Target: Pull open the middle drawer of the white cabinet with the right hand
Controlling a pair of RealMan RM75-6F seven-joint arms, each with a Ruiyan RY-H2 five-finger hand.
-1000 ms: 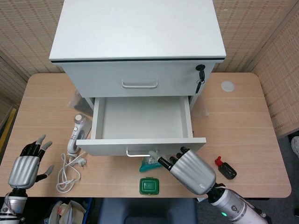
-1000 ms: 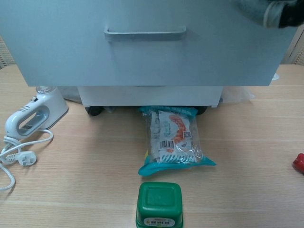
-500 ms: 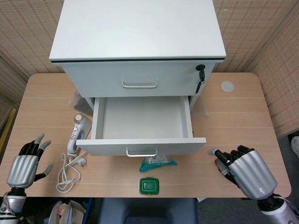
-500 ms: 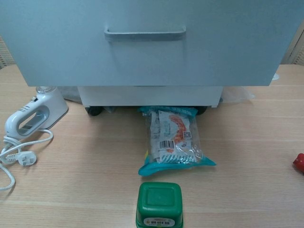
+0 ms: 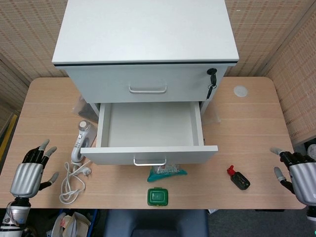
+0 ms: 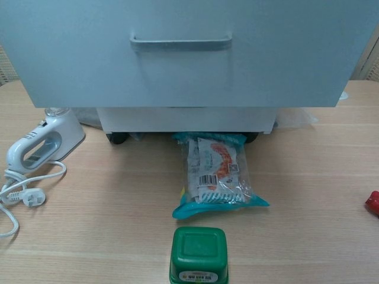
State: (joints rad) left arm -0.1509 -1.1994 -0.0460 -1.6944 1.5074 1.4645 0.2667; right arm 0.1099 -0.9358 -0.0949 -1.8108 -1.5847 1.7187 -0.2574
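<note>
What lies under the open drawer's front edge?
Under the drawer a snack packet lies on the table, its far end covered by the drawer front. Behind it stand the cabinet's base and two wheels. Anything further back is hidden.

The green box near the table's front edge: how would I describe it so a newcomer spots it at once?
Start at the white cabinet and its pulled-out middle drawer. In front of the drawer lies a teal snack packet, and nearer the table edge sits the green box. It is the only solid green, square, lidded thing there.
</note>
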